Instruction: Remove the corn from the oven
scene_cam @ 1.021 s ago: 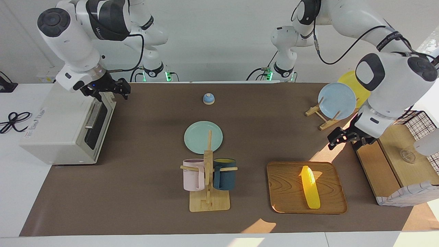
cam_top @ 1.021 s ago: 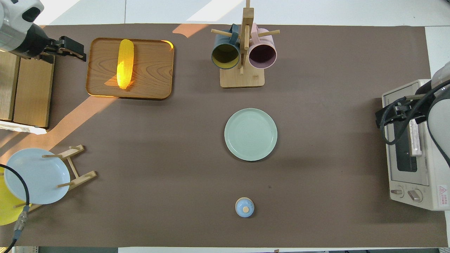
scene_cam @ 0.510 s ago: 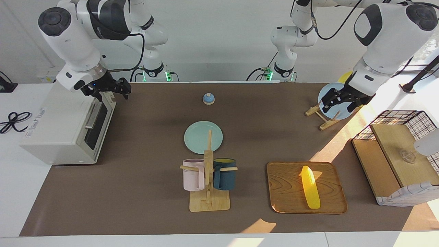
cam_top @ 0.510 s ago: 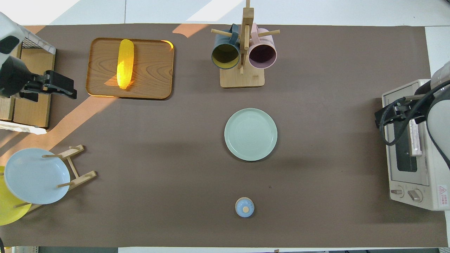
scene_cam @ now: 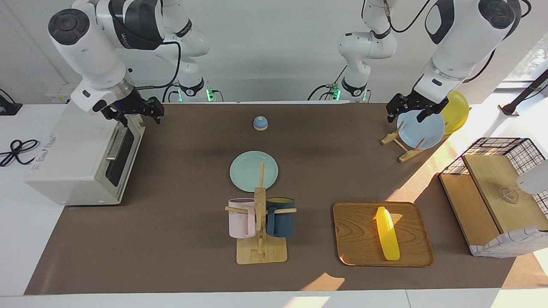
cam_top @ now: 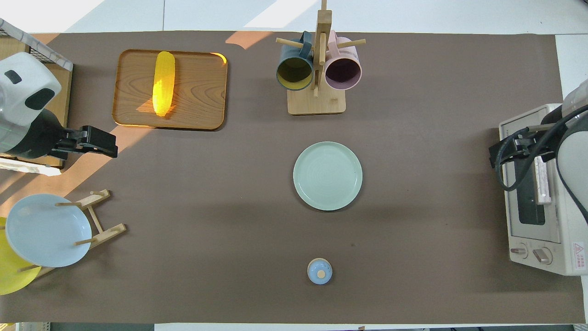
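Right pincer (scene_cam: 138, 112) hides oven (scene_cam: 77, 158) door's upper edge

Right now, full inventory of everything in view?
bright yellow corn cob: 1, on the tray
wooden tray: 1, brown, toward the left arm's end
off-white toaster oven: 1, door shut, right arm's end
pale green plate: 1, mid-table
wooden mug rack: 1, holds pink mug and dark blue mug
small blue lidded jar: 1, near the robots
wooden plate stand: 1, holds light blue plate, yellow plate
wooden box: 1, left arm's end
left gripper: open, over the table between the tray and the plate stand
right gripper: open, over the oven
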